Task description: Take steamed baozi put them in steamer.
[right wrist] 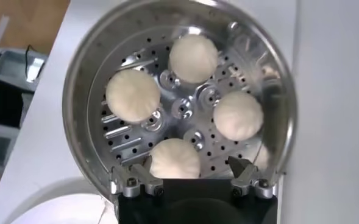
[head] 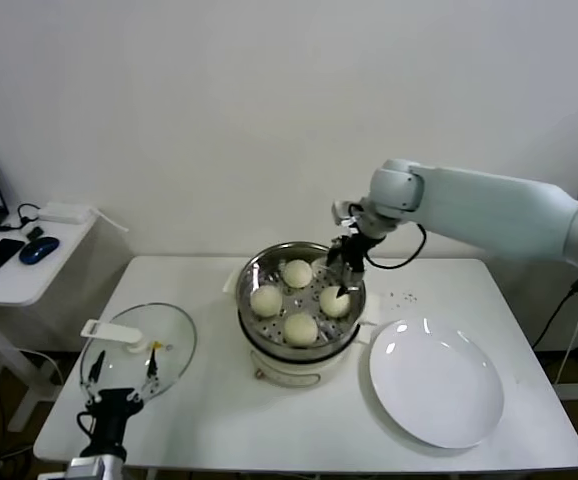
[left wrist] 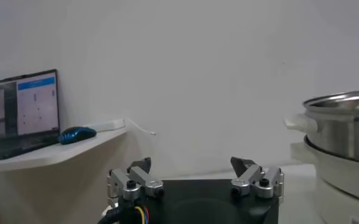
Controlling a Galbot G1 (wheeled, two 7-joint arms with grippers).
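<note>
Sitting on the perforated steel floor of the steamer (head: 254, 272), four smooth, matte baozi (head: 301, 327) form a ring. From the right wrist view they show plainly, with the right gripper (right wrist: 193, 173) spread wide and empty above the nearest bun; the head view shows that gripper (head: 343, 283) over the pot's right side. Only the left wrist view shows the pot's shiny wall (left wrist: 344, 131) edge-on, with the left gripper (left wrist: 195, 171) open and idle at the table's (head: 209, 420) front left, near the glass lid (head: 139, 345). A white plate (head: 436, 380) lies right of the pot. Behind stands a plain wall (head: 219, 110), and a side desk (head: 14, 275) with a mouse (head: 38, 250).
</note>
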